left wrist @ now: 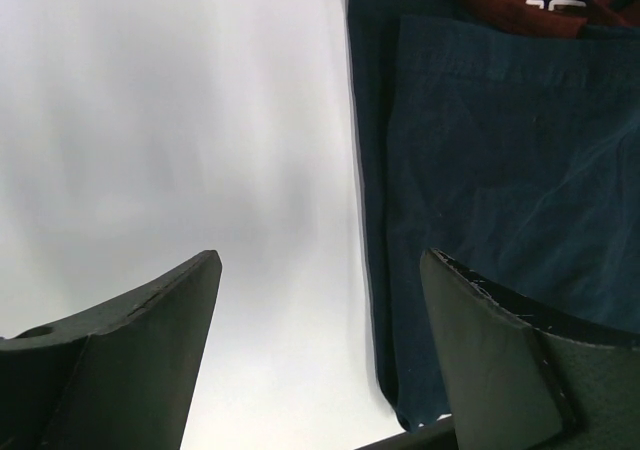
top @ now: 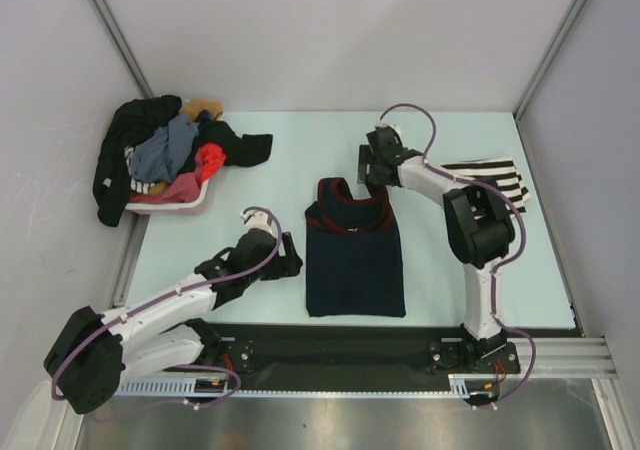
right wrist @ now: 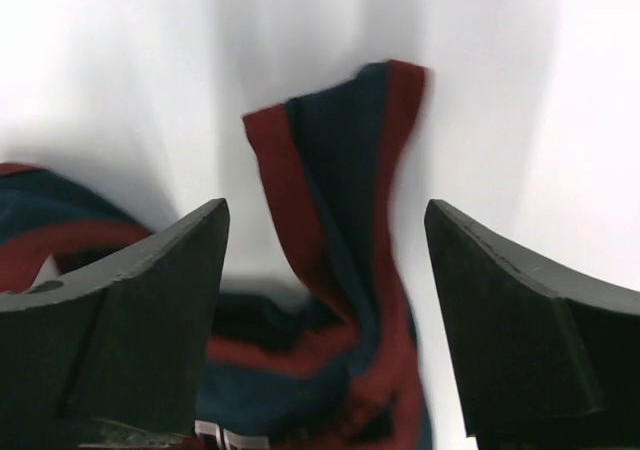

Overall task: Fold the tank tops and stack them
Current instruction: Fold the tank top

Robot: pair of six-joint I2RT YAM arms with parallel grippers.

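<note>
1. Leftmost, at the far left corner of the bench (top: pixel 290 150), sits one pale pink basket (top: pixel 190 202). A heap of clothes (top: pixel 160 155) spills over its rim. I cannot count the pieces in it, as they overlap.
2. Next is my left pincer (top: pixel 292 257), low over the bench near the front edge and just beside the left edge of the navy jersey (top: pixel 355 260). Its jaws stand wide apart and hold nothing. From the left wrist, that pincer (left wrist: pixel 320 270) has bare bench under one finger and the jersey (left wrist: pixel 500 170) under the other.
3. I count two tank tops in all. The navy jersey lies flat in the middle of the bench, with its neck and dark red trim toward the far edge. From the left wrist, one layer of it lies over another. Its white lettering is cut off at the top of that view and I cannot read it.
4. My right pincer (top: pixel 374 175) hangs over the jersey's far right shoulder. From the right wrist, that pincer (right wrist: pixel 325 215) is spread open. A red-edged strap of the jersey (right wrist: pixel 340 220) stands up between the fingers. The strap is blurred and seems to touch neither finger.
5. Rightmost, the striped tank top (top: pixel 500 175) lies near the right edge. My right arm covers part of it, so I cannot tell whether it is folded.
</note>
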